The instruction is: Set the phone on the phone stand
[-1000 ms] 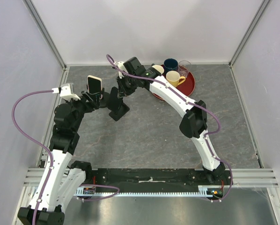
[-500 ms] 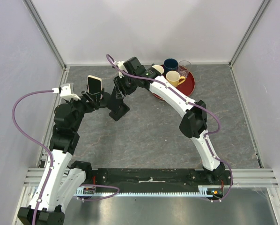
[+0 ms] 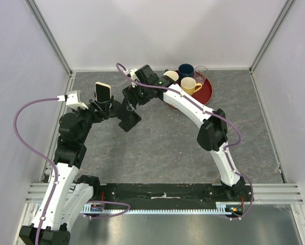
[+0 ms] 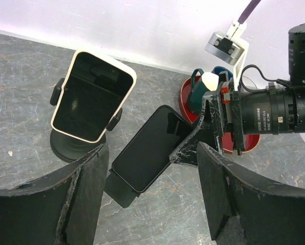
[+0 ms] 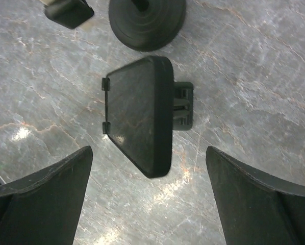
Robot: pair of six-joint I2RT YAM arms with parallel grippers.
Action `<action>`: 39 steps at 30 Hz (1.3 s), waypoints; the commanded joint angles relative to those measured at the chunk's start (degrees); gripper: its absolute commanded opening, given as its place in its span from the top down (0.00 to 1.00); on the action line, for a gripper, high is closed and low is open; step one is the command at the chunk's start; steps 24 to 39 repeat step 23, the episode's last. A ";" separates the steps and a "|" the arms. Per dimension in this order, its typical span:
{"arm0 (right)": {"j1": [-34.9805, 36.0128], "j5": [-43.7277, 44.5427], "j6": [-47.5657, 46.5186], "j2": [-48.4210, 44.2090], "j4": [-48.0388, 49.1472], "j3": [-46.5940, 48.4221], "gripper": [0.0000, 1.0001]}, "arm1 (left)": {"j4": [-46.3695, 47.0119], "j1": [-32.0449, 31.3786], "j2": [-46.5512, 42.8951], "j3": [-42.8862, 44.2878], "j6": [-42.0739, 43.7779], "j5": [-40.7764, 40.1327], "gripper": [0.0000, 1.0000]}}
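Over the last second the right gripper [image 5: 148, 153] has shifted slightly to the left above the stand, and the phone [image 4: 147, 148] has stayed put. We see the black phone leaning tilted on the phone stand [image 5: 184, 106], free of both grippers. The right gripper's fingers are spread wide above it, holding nothing. The left gripper [image 4: 152, 148] hangs near, also spread wide and empty. Just beside the phone stand, a second stand [image 4: 66, 148] carries a cream-cased phone [image 4: 91, 97]. Farther back, a red tray [image 3: 206, 94] holds mugs.
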 commanded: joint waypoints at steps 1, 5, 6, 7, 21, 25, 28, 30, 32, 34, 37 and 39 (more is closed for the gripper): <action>0.13 7.57 0.11 -9.12 1.92 -3.00 0.02 | 1.41 -0.10 -0.24 0.10 1.90 0.59 0.25; 0.13 12.24 -0.06 -18.17 5.43 -15.26 0.02 | 1.41 -0.10 -0.68 -0.17 1.90 0.77 0.25; 0.13 12.25 -0.24 -22.63 6.48 -18.18 0.02 | 1.41 -0.10 -0.86 -0.34 1.72 0.85 0.25; 0.13 15.47 -0.41 -24.85 8.14 -21.00 0.02 | 1.59 -0.01 -1.03 -0.43 1.81 1.03 0.25; 0.22 35.30 -0.50 -64.63 8.48 -45.96 0.02 | 13.61 -4.73 2.48 -2.01 -11.35 33.71 0.22; 0.13 33.52 0.20 -72.30 13.58 -54.48 0.02 | 15.82 -7.99 1.26 -2.01 -12.95 36.27 0.20; 0.13 33.52 0.20 -72.30 13.58 -54.48 0.02 | 15.82 -7.99 1.26 -2.01 -12.95 36.27 0.20; 0.13 33.52 0.20 -72.30 13.58 -54.48 0.02 | 15.82 -7.99 1.26 -2.01 -12.95 36.27 0.20; 0.13 33.52 0.20 -72.30 13.58 -54.48 0.02 | 15.82 -7.99 1.26 -2.01 -12.95 36.27 0.20; 0.13 33.52 0.20 -72.30 13.58 -54.48 0.02 | 15.82 -7.99 1.26 -2.01 -12.95 36.27 0.20; 0.13 33.52 0.20 -72.30 13.58 -54.48 0.02 | 15.82 -7.99 1.26 -2.01 -12.95 36.27 0.20; 0.13 33.52 0.20 -72.30 13.58 -54.48 0.02 | 15.82 -7.99 1.26 -2.01 -12.95 36.27 0.20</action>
